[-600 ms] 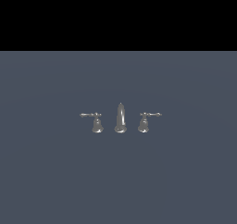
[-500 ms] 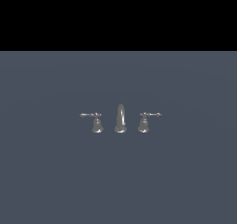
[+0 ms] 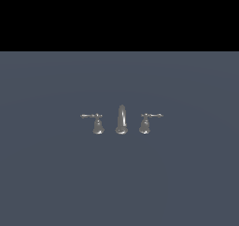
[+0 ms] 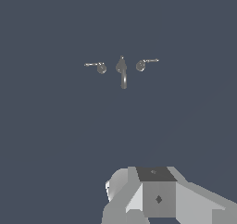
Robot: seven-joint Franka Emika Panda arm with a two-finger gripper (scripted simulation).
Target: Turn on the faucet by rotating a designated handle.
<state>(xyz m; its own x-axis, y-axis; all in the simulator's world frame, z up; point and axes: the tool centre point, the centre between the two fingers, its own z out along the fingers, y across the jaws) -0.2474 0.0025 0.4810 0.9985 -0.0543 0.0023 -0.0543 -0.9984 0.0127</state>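
I see the faucet [image 3: 122, 120] standing near the middle of the grey desk [image 3: 186, 183], well away from every edge. Its arched spout [image 3: 122, 118] rises upright between two bell-based parts. One handle [image 3: 95, 122] sits on the exterior view's left, its thin lever pointing outward, away from the spout. The mirror-image handle [image 3: 146, 121] stands on the other side, lever pointing the opposite way. From the wrist view I look down on the faucet [image 4: 99, 67] from well above, with only part of the pincer body [image 4: 157, 197] showing; its fingertips are out of frame, so I cannot tell whether it is released or clenched. Nothing touches the faucet.
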